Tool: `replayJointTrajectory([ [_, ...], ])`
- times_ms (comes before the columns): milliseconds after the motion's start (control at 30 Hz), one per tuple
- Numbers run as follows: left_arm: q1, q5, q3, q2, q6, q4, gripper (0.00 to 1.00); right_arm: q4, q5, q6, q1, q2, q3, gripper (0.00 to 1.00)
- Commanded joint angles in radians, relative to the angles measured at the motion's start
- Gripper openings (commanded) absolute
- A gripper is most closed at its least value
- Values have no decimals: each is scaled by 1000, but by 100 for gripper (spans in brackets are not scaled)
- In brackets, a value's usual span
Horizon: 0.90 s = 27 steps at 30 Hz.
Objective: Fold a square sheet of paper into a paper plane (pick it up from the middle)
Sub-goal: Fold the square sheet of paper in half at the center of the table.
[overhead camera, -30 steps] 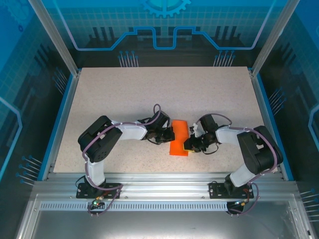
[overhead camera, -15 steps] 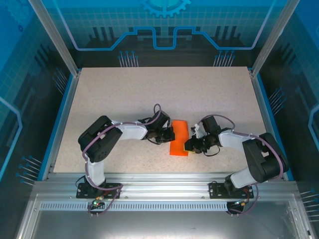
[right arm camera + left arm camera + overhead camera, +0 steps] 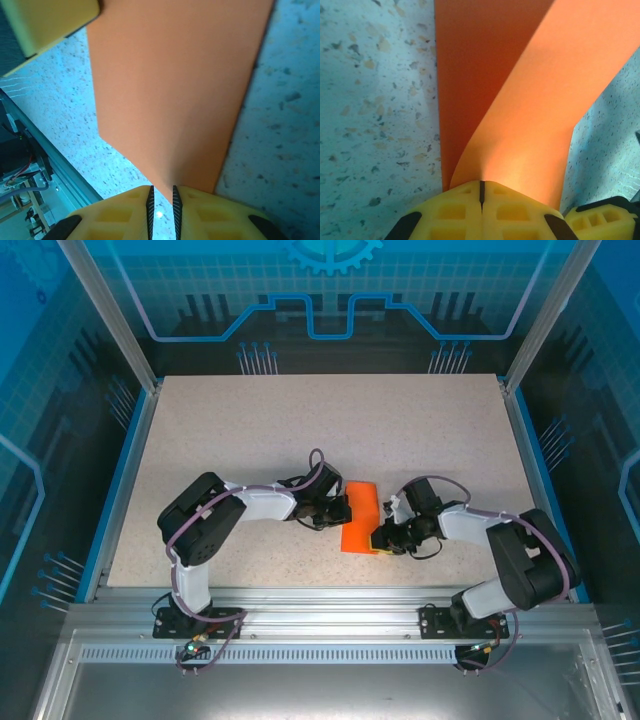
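The square sheet of paper point(image 3: 360, 520) is bright orange and lies folded into a narrow strip on the table between my two grippers. My left gripper point(image 3: 344, 510) is shut on the paper's left edge. In the left wrist view one layer of the paper point(image 3: 525, 115) curls up from the table into the closed yellow left gripper point(image 3: 481, 183). My right gripper point(image 3: 377, 537) sits at the paper's near right corner. In the right wrist view the right gripper point(image 3: 162, 190) keeps a narrow gap, and a pointed corner of the paper point(image 3: 175, 90) reaches into it.
The speckled table point(image 3: 250, 430) stretches behind and to both sides of the paper. Its near edge and the aluminium rail point(image 3: 330, 600) run close in front of the right gripper. A yellow finger of the left gripper point(image 3: 45, 20) shows at the upper left of the right wrist view.
My right gripper has slid slightly toward the paper's near right corner, its arm folding in. The left gripper has stayed shut on the paper; the held layer bulges up a little more.
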Motion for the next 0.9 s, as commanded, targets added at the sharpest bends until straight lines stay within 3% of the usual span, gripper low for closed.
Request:
replayJointTrajectory([
  [0,-17,-10,4,46,34,-86,0,-21,5,10,20,-29,-23,20],
  [367,-18,-10,6,47,39,-93,0,-29,48,22,14,16,-33,19],
  [600,-17,-12,7,46,43,-102,0,-53,6,-24,-94,-32,102,19],
  [867,-19,-12,16,51,48,-114,0,-9,-58,-56,-127,139,248,18],
])
